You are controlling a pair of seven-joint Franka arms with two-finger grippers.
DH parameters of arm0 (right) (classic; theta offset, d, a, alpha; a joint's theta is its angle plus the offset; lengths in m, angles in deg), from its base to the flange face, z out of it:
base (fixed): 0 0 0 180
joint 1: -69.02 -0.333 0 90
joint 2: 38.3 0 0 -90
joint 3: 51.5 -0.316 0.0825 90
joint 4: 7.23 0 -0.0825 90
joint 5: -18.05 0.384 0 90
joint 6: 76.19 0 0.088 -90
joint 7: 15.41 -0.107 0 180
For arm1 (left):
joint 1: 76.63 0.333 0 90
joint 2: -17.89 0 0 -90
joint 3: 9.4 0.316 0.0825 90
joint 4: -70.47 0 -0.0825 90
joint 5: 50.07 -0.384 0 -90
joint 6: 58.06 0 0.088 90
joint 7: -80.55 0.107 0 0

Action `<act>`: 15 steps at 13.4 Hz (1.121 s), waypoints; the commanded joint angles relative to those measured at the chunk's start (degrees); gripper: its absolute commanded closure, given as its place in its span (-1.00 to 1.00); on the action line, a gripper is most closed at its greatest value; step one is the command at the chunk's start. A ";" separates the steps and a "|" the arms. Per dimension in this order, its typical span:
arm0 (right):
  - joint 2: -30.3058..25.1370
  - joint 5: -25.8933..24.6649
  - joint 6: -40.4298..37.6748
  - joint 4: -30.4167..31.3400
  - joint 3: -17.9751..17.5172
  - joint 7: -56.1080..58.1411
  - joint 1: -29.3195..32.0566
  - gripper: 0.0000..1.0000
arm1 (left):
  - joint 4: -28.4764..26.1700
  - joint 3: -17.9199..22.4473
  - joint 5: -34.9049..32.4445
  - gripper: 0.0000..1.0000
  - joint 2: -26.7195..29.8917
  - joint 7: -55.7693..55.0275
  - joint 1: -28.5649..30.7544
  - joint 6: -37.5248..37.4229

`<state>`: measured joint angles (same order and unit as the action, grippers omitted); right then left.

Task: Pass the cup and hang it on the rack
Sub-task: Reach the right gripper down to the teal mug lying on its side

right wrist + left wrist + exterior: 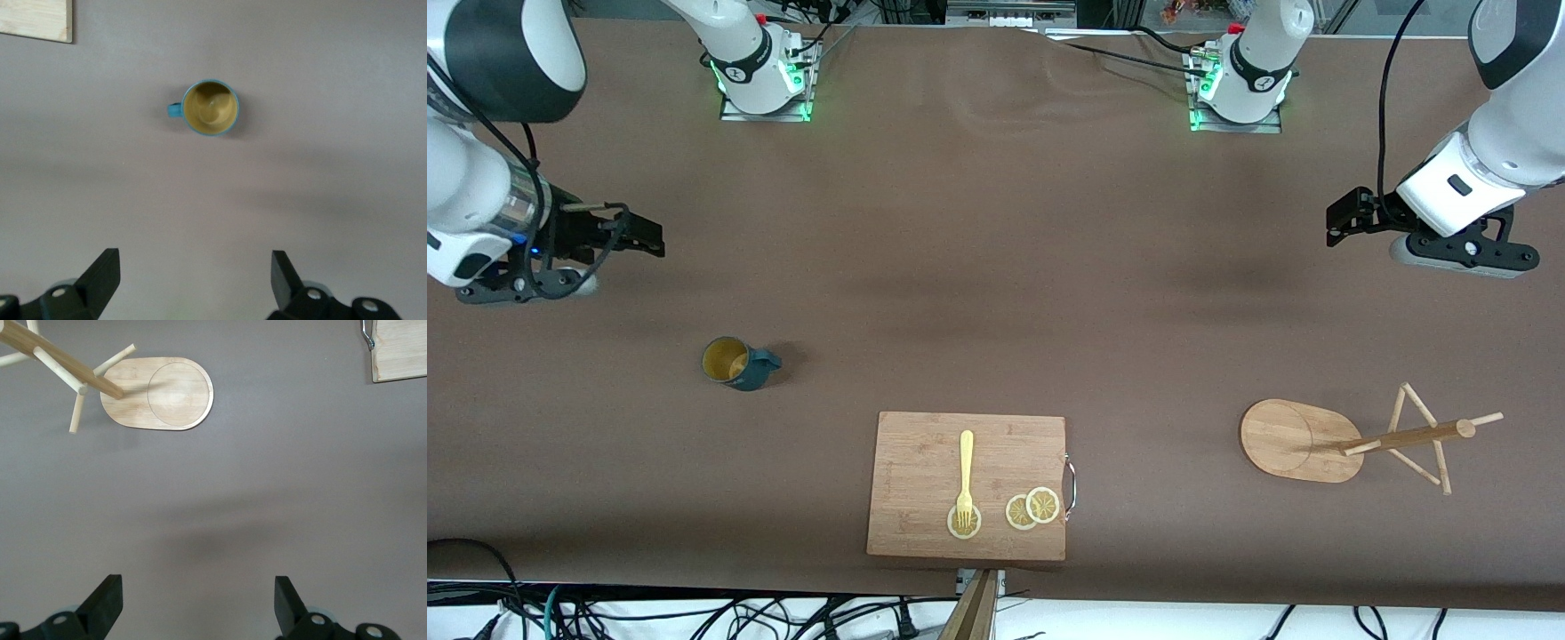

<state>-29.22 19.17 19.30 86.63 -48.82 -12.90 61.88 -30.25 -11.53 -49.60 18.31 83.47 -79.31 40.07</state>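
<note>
Nearest the camera lies the rectangular wooden cutting board with a metal handle (pixel 967 484), carrying a pale yellow fork (pixel 965 476) and three lemon slices (pixel 1032 508), and none of that is our business today. We are at the very start, by our reckoning: nothing picked up, nothing passed, nothing hung.

Our target, the small dark teal mug with its yellowish inside (pixel 734 362), stands upright on the brown table (pixel 996 267) toward the right arm's end, handle pointing toward the board's side, farther from the camera than the board. Our right gripper (pixel 645 236) hovers over bare table at that end, fingers spread wide and holding nothing; its wrist view has the mug square ahead between the open fingertips (pixel 100 273).

Over at the left arm's end, the light wooden mug stand with its oval base, pole and thin pegs (pixel 1303 440) sits waiting, every peg bare. Our left gripper (pixel 1343 222) hangs above the table there, also spread and empty, waiting its turn.

So all of it is left: the right arm must take the mug, hand it across mid-table, and the left must hook the handle onto a peg.
</note>
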 commanded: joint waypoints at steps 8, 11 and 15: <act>11.12 -1.12 28.86 12.77 0.30 3.19 0.71 -0.94 | 1.05 0.11 -1.87 -1.00 -0.24 -0.28 -0.48 -0.40; 16.65 -0.77 31.24 8.81 0.48 6.36 1.86 -0.90 | 0.96 0.11 -1.78 -1.00 -0.24 -0.28 -0.48 -0.57; 21.06 -0.50 35.55 8.71 0.48 6.36 1.68 -0.79 | 1.05 0.11 -1.78 -1.00 -0.33 -0.55 -0.57 -0.49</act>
<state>-10.15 18.84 53.86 96.68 -48.12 -7.54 63.47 -30.15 -11.53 -49.60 18.27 83.47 -79.31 40.07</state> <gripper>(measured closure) 0.062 0.000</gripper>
